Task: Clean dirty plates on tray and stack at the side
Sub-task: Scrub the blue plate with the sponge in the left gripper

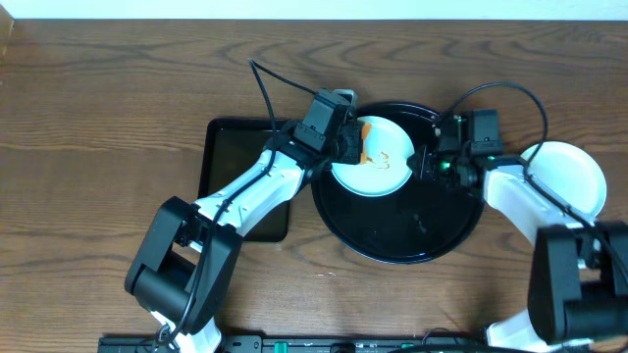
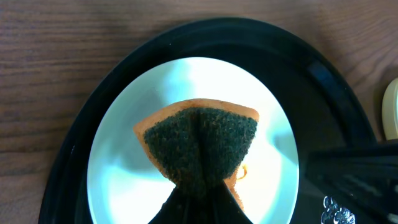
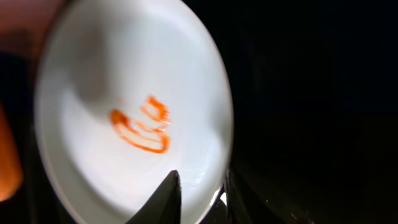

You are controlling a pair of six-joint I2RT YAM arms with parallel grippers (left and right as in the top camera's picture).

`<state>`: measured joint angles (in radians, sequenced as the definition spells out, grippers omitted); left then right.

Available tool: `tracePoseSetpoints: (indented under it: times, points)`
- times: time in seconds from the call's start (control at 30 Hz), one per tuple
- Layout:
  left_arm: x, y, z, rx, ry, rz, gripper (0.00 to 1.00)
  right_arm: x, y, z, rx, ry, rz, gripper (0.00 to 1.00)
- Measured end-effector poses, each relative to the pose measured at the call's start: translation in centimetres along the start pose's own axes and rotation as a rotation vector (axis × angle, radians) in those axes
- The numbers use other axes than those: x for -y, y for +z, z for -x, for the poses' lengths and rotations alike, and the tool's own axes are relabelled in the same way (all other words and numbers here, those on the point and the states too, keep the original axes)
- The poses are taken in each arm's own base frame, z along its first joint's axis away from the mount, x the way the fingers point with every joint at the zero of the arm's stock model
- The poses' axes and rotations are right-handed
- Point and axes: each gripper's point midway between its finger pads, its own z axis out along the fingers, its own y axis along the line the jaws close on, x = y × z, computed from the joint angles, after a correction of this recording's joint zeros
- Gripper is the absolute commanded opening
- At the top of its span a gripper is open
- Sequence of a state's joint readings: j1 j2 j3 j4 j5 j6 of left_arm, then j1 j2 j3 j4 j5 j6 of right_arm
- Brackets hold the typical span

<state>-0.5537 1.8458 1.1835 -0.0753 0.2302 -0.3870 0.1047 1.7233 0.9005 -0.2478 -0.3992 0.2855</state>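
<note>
On the far-left part of the tray (image 1: 392,238), the mint-blue plate (image 1: 383,176) has the right end effector part open at its right rim; the left end effector (image 1: 350,145), clenched on the sponge (image 2: 199,140), should press flat over the sauce squiggle (image 3: 140,129) in short strokes.

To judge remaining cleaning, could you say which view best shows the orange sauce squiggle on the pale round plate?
Right wrist: the orange sauce squiggle shows whole, close. Overhead: small, beside the left gripper. Left wrist: the green-orange sponge hides most.
</note>
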Motion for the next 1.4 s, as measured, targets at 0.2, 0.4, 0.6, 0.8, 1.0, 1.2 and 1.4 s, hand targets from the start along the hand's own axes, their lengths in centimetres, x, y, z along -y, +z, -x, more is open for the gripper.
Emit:
tracePoseSetpoints:
  times: [0.2, 0.4, 0.6, 0.8, 1.0, 1.2, 1.4]
  points:
    - [-0.7, -0.1, -1.5, -0.059, -0.009, 0.03, 0.08, 1.1, 2.1, -1.7, -0.068, 0.041, -0.022, 0.11]
    - [-1.4, -0.2, -3.0, -0.12, -0.021, 0.06, 0.08, 0.2, 2.2, -3.1, -0.124, 0.038, -0.018, 0.08]
    - [-1.6, -0.3, -3.3, -0.135, -0.024, 0.066, 0.08, -1.2, 2.4, -4.9, -0.192, 0.021, -0.01, 0.06]
    - [-1.2, -0.2, -3.6, -0.14, -0.016, 0.062, 0.08, -1.2, 2.4, -4.9, -0.194, 0.003, -0.042, 0.05]
    - [1.0, 0.3, -5.2, -0.171, 0.029, 0.035, 0.08, -1.1, 2.4, -5.0, -0.198, 0.004, -0.048, 0.05]
    - [2.4, 3.2, -8.8, -0.242, 0.078, 0.024, 0.08, -1.1, 2.3, -5.2, -0.205, 0.006, -0.05, 0.05]
    - [2.0, 4.3, -9.8, -0.262, 0.081, 0.032, 0.08, -1.1, 2.3, -5.3, -0.209, 0.008, -0.052, 0.05]
